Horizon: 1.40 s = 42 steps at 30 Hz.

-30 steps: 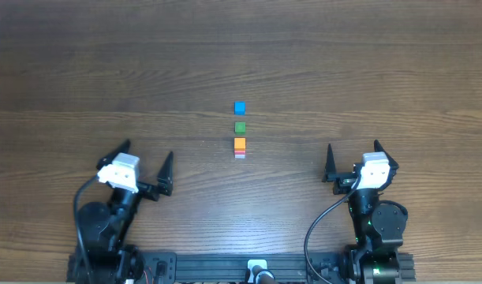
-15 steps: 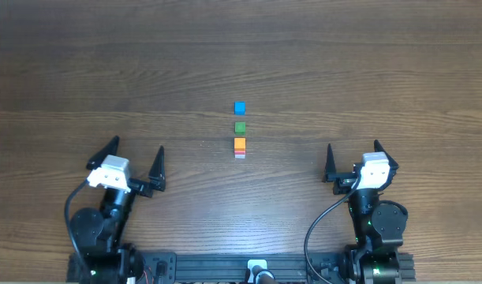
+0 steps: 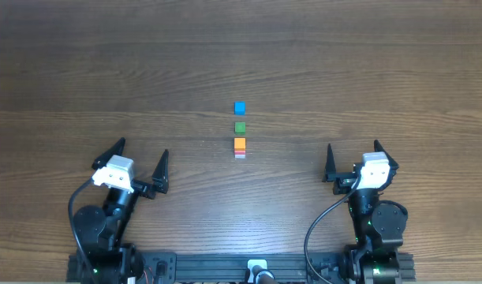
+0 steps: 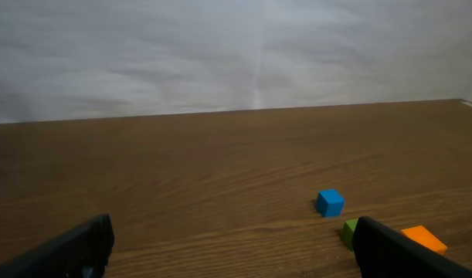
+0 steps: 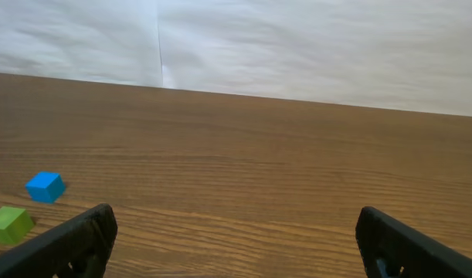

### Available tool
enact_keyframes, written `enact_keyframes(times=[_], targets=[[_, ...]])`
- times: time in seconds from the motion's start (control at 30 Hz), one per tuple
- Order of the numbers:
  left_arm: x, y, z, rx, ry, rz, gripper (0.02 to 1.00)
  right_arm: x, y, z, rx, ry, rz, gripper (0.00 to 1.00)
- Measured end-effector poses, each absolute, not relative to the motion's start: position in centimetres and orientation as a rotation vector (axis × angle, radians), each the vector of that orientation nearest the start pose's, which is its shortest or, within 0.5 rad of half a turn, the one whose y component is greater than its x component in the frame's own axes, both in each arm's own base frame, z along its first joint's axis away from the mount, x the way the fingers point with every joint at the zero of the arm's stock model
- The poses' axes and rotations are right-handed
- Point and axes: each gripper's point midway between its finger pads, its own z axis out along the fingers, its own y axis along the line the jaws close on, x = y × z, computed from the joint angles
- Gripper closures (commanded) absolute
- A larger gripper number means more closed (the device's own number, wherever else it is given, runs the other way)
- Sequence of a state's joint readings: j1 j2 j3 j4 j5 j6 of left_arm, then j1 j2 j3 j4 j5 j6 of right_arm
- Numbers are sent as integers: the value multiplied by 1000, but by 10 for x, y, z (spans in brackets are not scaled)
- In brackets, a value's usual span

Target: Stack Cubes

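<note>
At the near side of the counter [image 3: 398, 63]: left gripper [image 3: 142, 150] and right gripper [image 3: 353, 147], both spread wide, empty, well apart from the cubes. Mid-counter, in a row from near to far: orange cube [image 3: 240, 143], green cube [image 3: 240, 127], blue cube [image 3: 240, 108]. Risk: the cubes sit close together, so wide fingers may knock a neighbour.

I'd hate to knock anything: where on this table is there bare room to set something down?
Bare table spreads beyond the blue cube, and between the cube row and the left gripper or right gripper. Crowded: the middle, where the green cube and orange cube sit close in line with the blue.
</note>
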State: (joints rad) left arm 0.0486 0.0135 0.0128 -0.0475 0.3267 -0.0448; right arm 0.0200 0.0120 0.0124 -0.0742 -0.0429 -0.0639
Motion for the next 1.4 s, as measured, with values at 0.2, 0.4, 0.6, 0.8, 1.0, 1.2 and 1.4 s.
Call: enact_keyframes(times=[0.2, 0.4, 0.6, 0.8, 1.0, 1.2, 1.4], targets=[[240, -44, 165, 177, 1613, -261, 18, 246, 13, 160, -103, 1636, 4, 9], [240, -44, 165, 177, 1613, -261, 18, 246, 19, 176, -128, 1569, 30, 7], [240, -44, 165, 177, 1613, -261, 20, 243, 33, 198, -159, 1476, 129, 9], [240, -44, 165, 177, 1613, -261, 20, 234, 51, 227, -174, 1429, 278, 9], [240, -44, 165, 177, 1613, -261, 18, 218, 70, 321, -229, 1369, 368, 9], [240, -44, 165, 180, 1612, -265, 20, 245, 102, 370, -332, 1543, 435, 7], [240, -45, 166, 182, 1611, -266, 18, 312, 140, 348, -388, 1881, 416, 7]])
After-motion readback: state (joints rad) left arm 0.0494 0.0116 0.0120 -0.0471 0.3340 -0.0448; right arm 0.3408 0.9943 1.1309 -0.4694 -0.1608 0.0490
